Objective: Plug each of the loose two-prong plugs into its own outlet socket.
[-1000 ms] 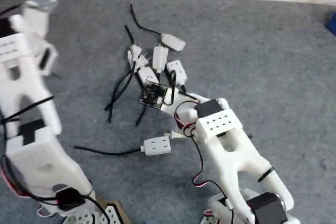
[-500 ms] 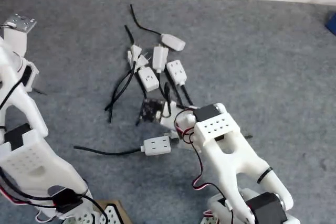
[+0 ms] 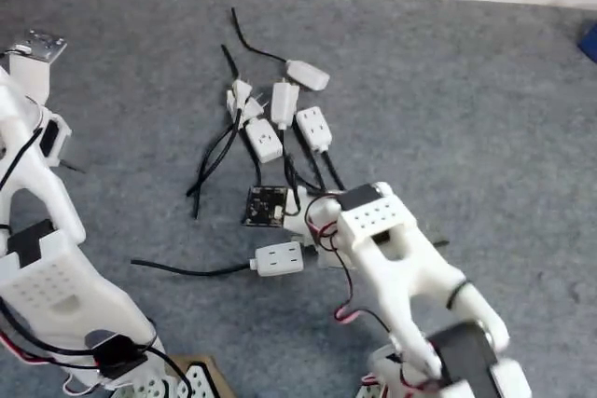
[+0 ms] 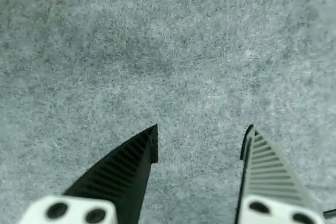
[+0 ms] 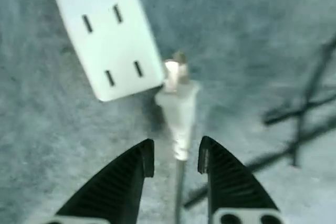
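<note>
Left hand [image 4: 202, 129]: released, fingers spread wide above the bare grey counter [image 4: 157, 35].
Right hand [image 5: 177, 148]: released, fingers straddling the tail of the plug [image 5: 177, 103].
Plug: flat on the counter, prongs just beside the outlet socket [image 5: 107, 35].

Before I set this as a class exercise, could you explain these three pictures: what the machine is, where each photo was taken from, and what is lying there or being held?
Two white robot arms stand side by side at a grey-carpeted table. The wide picture looks down from a fixed camera and takes in the left arm and the right arm. The other two come from a camera on each wrist. The left tool is open above bare carpet. The right tool is open, astride the cable end of a two-prong plug lying beside an outlet socket. More sockets and plugs lie nearby. Nothing is held.
</note>
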Tool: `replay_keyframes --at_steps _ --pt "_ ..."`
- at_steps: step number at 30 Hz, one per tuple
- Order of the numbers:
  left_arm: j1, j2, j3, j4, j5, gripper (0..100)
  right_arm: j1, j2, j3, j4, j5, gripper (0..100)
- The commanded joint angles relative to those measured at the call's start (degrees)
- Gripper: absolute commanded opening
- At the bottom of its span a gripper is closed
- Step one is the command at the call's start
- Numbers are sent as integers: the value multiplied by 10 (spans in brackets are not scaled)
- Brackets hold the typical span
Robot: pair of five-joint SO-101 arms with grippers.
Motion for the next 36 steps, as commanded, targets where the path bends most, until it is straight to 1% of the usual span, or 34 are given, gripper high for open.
replay_keyframes --at_steps 1,5,10,11,14,16,20,22,25,27,30,31,33,36 --pt "-5 -6 -2 -4 -6 270 -15 9 -25 -15 4 146" --pt "-8 -6 -2 -4 -6 269 -22 4 -21 -21 4 145" --pt "-8 -6 -1 -3 -6 268 -19 29 -20 -61 4 140" --pt "-8 -7 -1 -3 -6 268 -19 38 -20 -61 4 122" --pt "-11 -10 -2 -3 -6 268 -15 62 -20 -61 4 0" --pt "-11 -10 -2 -3 -6 268 -1 70 -21 -61 4 24" --pt "-10 -8 -2 -3 -6 267 35 63 -23 -60 1 5" --pt "-7 -7 -2 -3 -6 267 48 58 -24 -60 -34 6" --pt "9 -12 -3 -2 -4 268 56 44 -25 -60 -117 6" --pt "28 -18 -14 18 0 270 52 18 -25 -61 -171 6" --pt "65 -53 -47 55 35 271 41 -58 -27 -57 -264 6" --pt "78 -73 -60 65 50 271 38 -93 -31 -44 -295 6" --pt "104 -119 -80 80 82 271 34 -166 -53 8 -336 6" --pt "154 -207 -75 101 127 302 29 -256 -109 117 -364 6"
